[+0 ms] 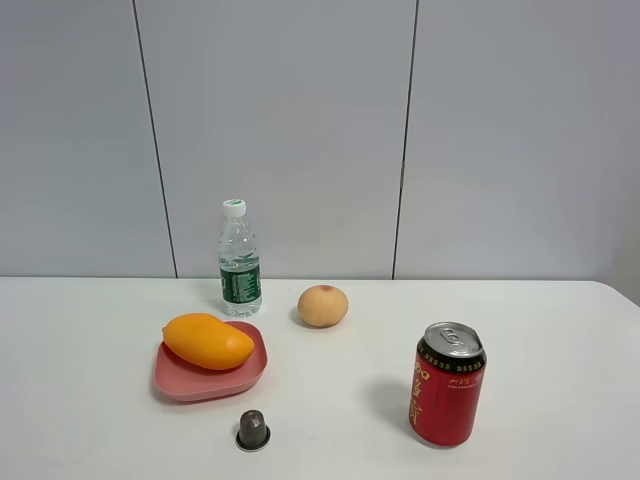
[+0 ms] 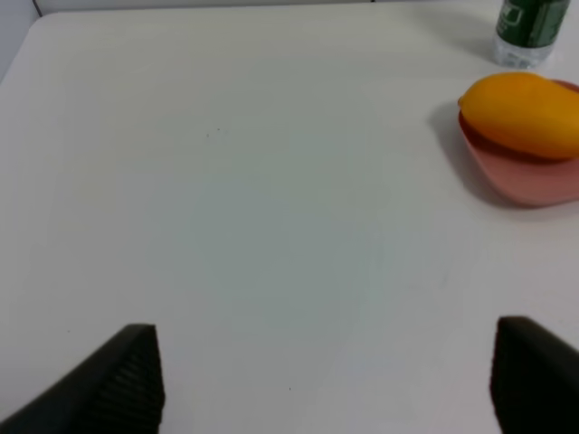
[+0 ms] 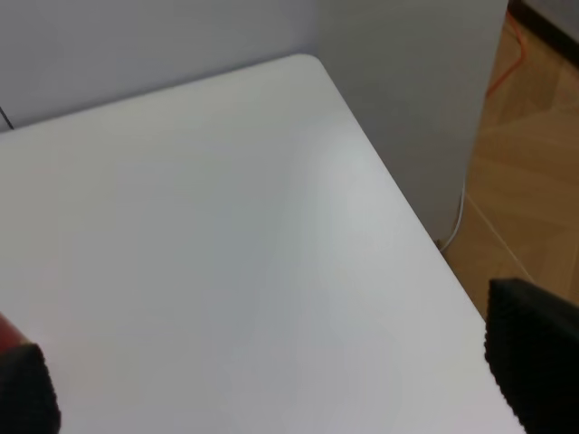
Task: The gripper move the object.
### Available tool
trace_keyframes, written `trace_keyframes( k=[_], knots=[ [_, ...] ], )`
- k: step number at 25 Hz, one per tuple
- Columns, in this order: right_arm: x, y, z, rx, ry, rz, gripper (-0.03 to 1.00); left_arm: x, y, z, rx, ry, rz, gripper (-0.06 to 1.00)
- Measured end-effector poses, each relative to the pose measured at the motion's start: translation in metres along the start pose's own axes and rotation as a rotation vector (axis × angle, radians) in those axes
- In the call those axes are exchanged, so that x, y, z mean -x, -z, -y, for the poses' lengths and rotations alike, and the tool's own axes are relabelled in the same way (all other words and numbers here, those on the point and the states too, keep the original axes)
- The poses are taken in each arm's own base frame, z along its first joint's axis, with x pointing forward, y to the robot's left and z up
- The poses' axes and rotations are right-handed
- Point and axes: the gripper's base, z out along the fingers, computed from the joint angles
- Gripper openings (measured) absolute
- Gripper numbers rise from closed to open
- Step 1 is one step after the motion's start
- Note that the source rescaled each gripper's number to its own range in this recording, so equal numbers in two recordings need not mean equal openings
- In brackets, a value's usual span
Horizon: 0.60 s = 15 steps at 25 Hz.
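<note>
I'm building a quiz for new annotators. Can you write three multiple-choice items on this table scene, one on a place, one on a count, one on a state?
1. Where does the mango lie?
A. In the pink dish
B. On top of the red can
C. Bare on the table

2. How many drink containers stand on the table?
A. One
B. Two
C. Four

3. How is the left end effector?
A. Shut on the mango
B. Shut on nothing
C. Open, holding nothing

Answers: 1 A, the fruit rests inside the dish's rim. 2 B, only the water bottle and the red can. 3 C, its fingers stand wide apart over bare tabletop.
</note>
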Motion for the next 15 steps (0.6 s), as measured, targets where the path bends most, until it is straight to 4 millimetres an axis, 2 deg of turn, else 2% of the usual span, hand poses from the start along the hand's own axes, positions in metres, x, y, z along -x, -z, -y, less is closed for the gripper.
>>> trace_keyframes(
  k=[3, 5, 11, 15],
  knots=[
    [-0.009, 0.009, -0.001, 0.029, -0.004, 0.007, 0.87, 0.000, 0.000, 0.000, 0.000, 0.000, 0.000, 1.00],
    [-0.013, 0.007, -0.002, 0.039, -0.005, -0.028, 0.87, 0.000, 0.000, 0.000, 0.000, 0.000, 0.000, 1.00],
    [-0.043, -0.024, -0.010, 0.079, -0.008, -0.200, 0.87, 0.000, 0.000, 0.000, 0.000, 0.000, 0.000, 1.00],
    [-0.039, -0.032, -0.011, 0.086, -0.014, -0.122, 0.87, 0.000, 0.000, 0.000, 0.000, 0.000, 0.000, 1.00]
  ],
)
